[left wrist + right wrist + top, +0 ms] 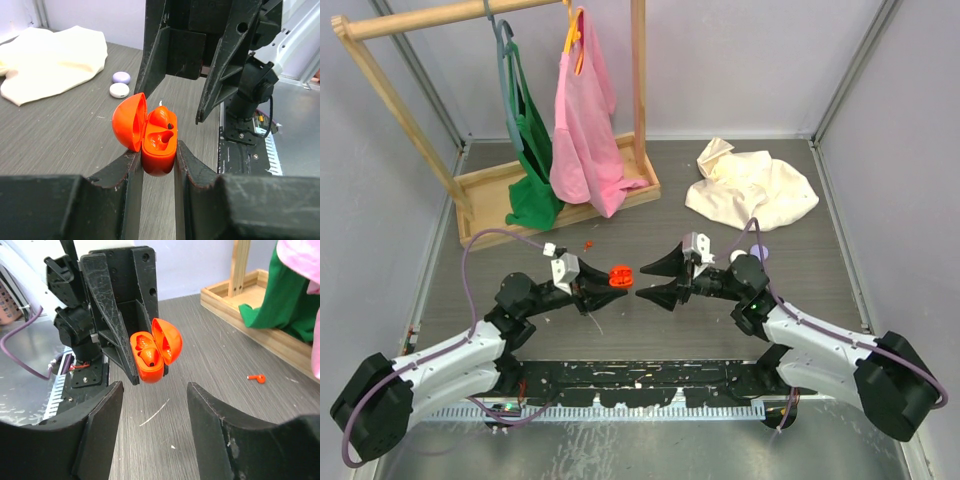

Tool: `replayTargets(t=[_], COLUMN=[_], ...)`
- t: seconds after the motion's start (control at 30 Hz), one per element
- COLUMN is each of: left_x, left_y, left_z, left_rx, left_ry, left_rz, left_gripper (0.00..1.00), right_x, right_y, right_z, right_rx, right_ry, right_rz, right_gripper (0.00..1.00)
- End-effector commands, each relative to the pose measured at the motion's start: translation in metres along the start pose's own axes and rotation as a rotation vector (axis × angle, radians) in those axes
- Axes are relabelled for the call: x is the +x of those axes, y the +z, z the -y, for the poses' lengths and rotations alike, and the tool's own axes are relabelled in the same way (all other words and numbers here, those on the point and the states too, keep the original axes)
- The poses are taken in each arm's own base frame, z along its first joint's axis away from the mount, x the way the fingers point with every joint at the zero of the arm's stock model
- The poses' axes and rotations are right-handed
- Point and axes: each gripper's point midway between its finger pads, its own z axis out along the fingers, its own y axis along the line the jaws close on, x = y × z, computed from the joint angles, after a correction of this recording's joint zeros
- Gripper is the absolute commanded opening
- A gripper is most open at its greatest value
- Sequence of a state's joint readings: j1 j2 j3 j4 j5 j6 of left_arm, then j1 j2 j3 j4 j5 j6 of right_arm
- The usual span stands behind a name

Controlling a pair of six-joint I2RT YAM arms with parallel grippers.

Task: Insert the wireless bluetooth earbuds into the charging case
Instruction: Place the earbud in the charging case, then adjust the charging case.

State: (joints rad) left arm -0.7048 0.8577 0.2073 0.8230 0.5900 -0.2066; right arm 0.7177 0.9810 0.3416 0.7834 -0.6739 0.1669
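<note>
My left gripper [158, 150] is shut on the base of an orange-red charging case [159, 142], held above the table with its lid hinged open. One red earbud [162, 118] sits in the far socket; the near socket is empty. Another red earbud [257, 378] lies loose on the table, also seen in the top view [588, 243]. My right gripper [155, 390] faces the case [150, 357] from a short way off, open, with nothing between its fingers [225, 65]. From above, the two grippers [610, 281] [642, 281] face each other, the right one's tips just short of the case [619, 277].
A white round case [119, 90] and a lilac one [121, 77] lie on the table behind the right arm. A cream cloth [750, 185] is heaped at the back right. A wooden rack [555, 190] with green and pink garments stands back left.
</note>
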Motion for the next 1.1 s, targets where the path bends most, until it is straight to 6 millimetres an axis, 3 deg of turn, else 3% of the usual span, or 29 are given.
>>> replayTargets(t=[0.0,0.67,0.8,1.07], left_x=[-0.043,-0.051,-0.048,-0.047], left_y=[0.007,0.021,0.019,0.018], left_z=[0.013,0.025,0.028,0.033], left_rx=[0.073,0.158,0.171,0.194], left_ry=[0.060,0.058,0.055,0.054], left_rz=[0.112,0.139,0.133,0.126], left_gripper=[0.03,0.03,0.04,0.05], right_x=[-0.032,-0.032,-0.030,-0.034], right_y=[0.003,0.012,0.011,0.012], right_z=[-0.013,-0.019,-0.019,-0.024], right_rx=[-0.080,-0.151,-0.154,-0.180], right_ry=[-0.089,-0.056,-0.055,-0.028], right_rz=[0.127,0.135,0.130,0.133], right_gripper=[0.59,0.38,0.28,0.30])
